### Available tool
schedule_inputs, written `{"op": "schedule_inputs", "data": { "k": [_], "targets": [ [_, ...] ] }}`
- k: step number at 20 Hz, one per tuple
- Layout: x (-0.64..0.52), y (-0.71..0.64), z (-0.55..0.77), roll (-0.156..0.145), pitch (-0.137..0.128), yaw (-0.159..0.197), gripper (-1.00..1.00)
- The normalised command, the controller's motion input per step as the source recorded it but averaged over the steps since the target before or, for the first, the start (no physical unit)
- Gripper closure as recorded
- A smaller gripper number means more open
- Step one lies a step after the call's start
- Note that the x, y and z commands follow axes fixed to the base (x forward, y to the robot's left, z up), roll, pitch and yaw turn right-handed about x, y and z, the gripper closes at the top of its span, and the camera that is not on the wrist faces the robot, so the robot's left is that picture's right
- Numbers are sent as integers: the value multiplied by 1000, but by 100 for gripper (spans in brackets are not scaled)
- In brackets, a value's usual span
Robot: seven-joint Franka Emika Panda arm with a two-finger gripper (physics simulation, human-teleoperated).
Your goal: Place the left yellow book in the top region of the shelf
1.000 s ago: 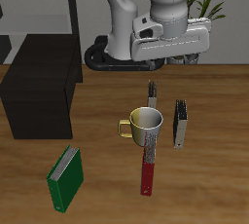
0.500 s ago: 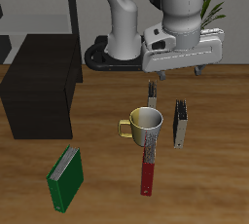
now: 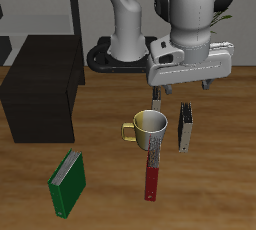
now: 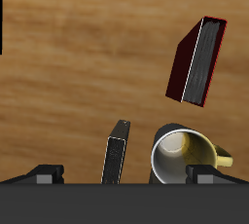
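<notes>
The left yellow book [image 3: 186, 126] stands upright on the wooden table beside the mug, thin, with dark edges. It also shows in the wrist view [image 4: 117, 153]. The other yellow book [image 3: 157, 98] stands just behind the mug. The shelf [image 3: 40, 99] is a low black cabinet at the far side of the table from the books. My gripper [image 3: 184, 87] hangs open and empty above the table, just behind and above the left yellow book. In the wrist view the gripper [image 4: 124, 174] has its fingertips [image 4: 44, 172] spread wide, with the book between them and farther out.
A yellow-and-white mug [image 3: 150, 126] stands beside the left yellow book, in front of the other, and shows in the wrist view [image 4: 185, 155]. A red-and-grey book stands in front of it. A green book [image 3: 68, 184] lies near the front edge. A pale grey rack [image 3: 60, 9] stands behind the shelf.
My gripper has moved sideways away from the shelf, lower and toward the table's front, to just behind the left yellow book. It stays open. Nothing on the table moved.
</notes>
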Motion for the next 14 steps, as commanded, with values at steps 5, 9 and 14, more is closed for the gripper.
{"op": "schedule_inputs", "data": {
  "k": [5, 9, 14],
  "targets": [
    [-64, 178, -289, -8, -33, -42, -100],
    [-101, 215, -313, 0, -28, -11, -100],
    [-126, 81, -216, -21, -26, -28, -100]
  ]
}}
